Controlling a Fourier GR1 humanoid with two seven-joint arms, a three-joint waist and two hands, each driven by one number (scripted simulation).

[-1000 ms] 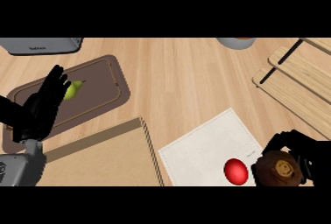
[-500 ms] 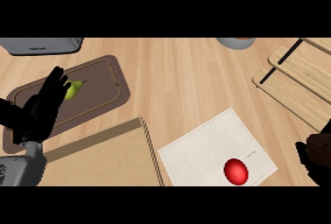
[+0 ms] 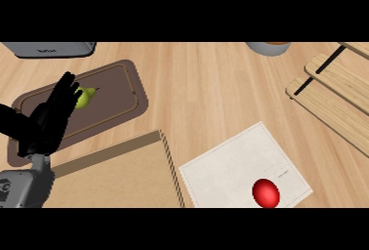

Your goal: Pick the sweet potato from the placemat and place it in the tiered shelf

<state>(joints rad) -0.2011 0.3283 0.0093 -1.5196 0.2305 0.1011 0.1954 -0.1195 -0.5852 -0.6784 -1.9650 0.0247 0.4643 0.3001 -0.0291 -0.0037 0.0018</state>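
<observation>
Head view: a red object is seen at five o'clock on the pale placemat (image 3: 238, 166), untouched; the shelf (image 3: 338, 97) waits at two o'clock. The left hand (image 3: 54, 114), fingers straight, is parked at nine o'clock. The right hand is out of sight.

Counter (image 3: 209, 83) is light wood with visible plank grain, matt; tiered shelf (image 3: 333, 93) has pale wood boards, same matt look, on thin black struts that read as metal. White placemat (image 3: 238, 168) looks like woven cloth, slightly rough, with a glossy smooth red object (image 3: 266, 193) on it; brown mat (image 3: 108, 105) is smooth and matt with a thin stitched-looking border, carrying a green pear (image 3: 86, 96) with a soft sheen. Tan board (image 3: 119, 178) is flat matt, cardboard or wood, cannot tell; left hand (image 3: 52, 117) is matt black, plastic-like.
</observation>
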